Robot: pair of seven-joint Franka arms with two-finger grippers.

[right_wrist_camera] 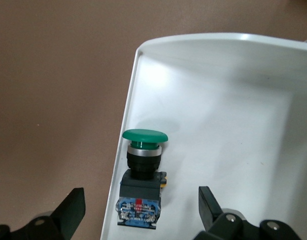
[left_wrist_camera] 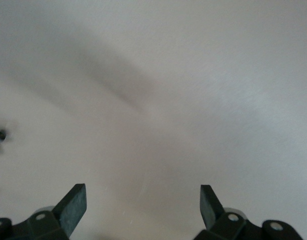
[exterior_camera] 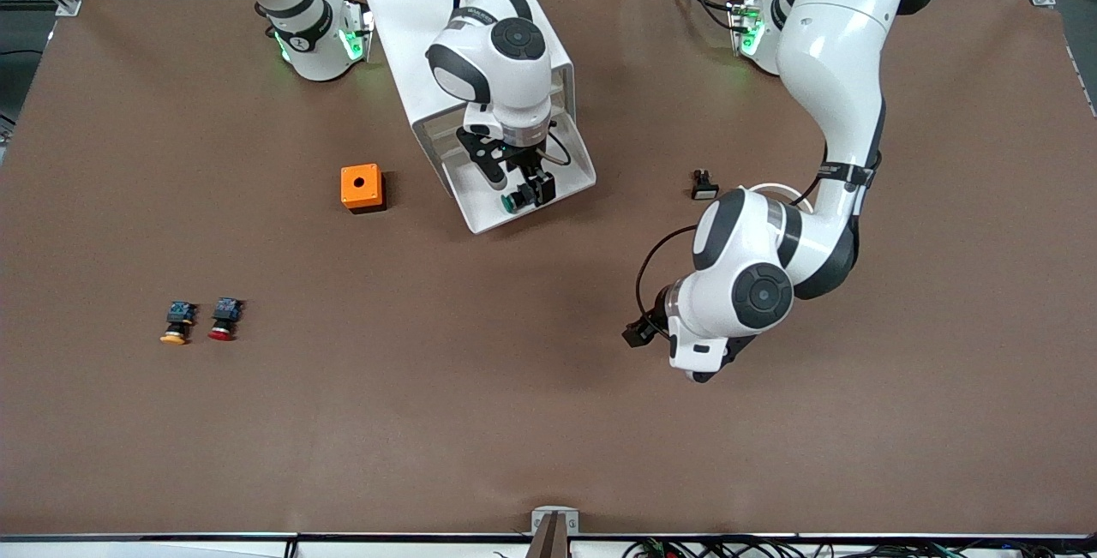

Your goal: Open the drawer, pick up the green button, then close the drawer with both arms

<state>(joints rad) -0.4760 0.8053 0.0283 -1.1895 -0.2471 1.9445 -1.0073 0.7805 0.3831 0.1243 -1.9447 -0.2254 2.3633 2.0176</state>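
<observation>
Both pincers spread, right pincer over drawer, left pincer over table

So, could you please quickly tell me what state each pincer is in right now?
Left pincer: open, empty, over bare brown table.
Right pincer: open, holding nothing, over the small green-capped push button lying in the pulled-out white plastic drawer.

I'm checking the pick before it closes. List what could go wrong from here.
1. The green button lies close against the open drawer's wall; one finger of the open right gripper shows over that wall and may strike it rather than clear it.
2. The button lies on its side with a round cap, so it may roll or slip when squeezed.
3. The left gripper is still moving, open over the table, so nothing steadies the cabinet.
</observation>
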